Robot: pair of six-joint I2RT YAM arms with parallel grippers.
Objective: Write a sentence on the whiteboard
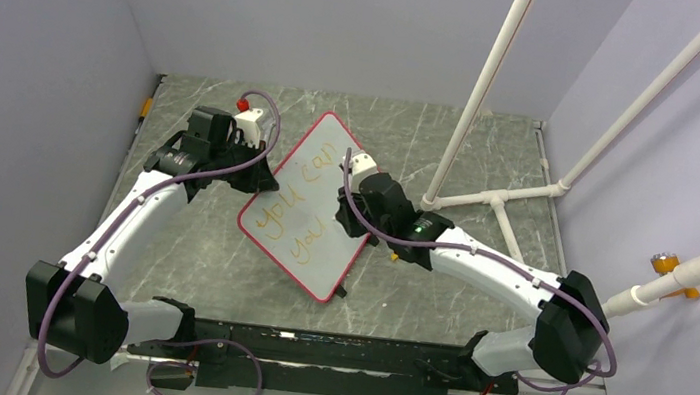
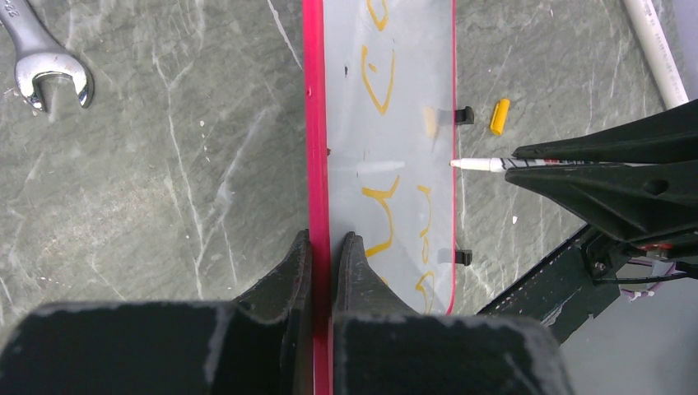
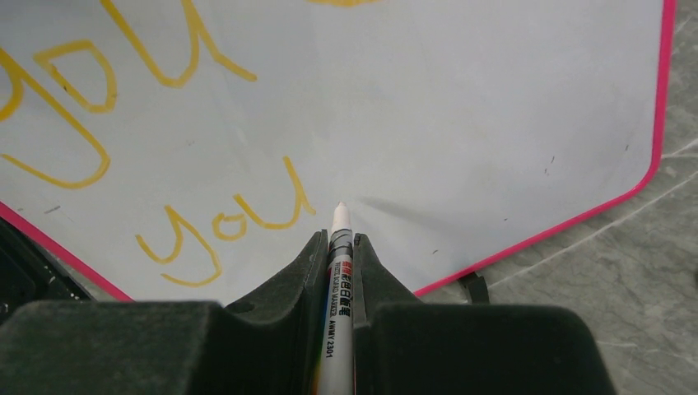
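over the table in the top view, the large white whiteboard with a thin red-pink frame sits between the 2 arms, turned like a diamond with 1 corner toward the far wall. the orange handwritten sentence runs from near-left to far-right. the board's long axis probably follows that diagonal, though foreshortening makes it uncertain. the left gripper is at the board's left edge and the right gripper is over its right half.

at the left wrist, the left gripper is pinched narrow on the red frame. the white marker pen points at the board face. a small orange cap and a steel wrench lie on the grey stone-patterned table.

at the right wrist, the right gripper is clamped on the marker, whose tip is just right of the second-line "you". i cannot tell whether the tip touches.

judgement: heavy pen pressure could twist the board out of the left pinch and smear the letters. too light a touch would leave gaps in the strokes.
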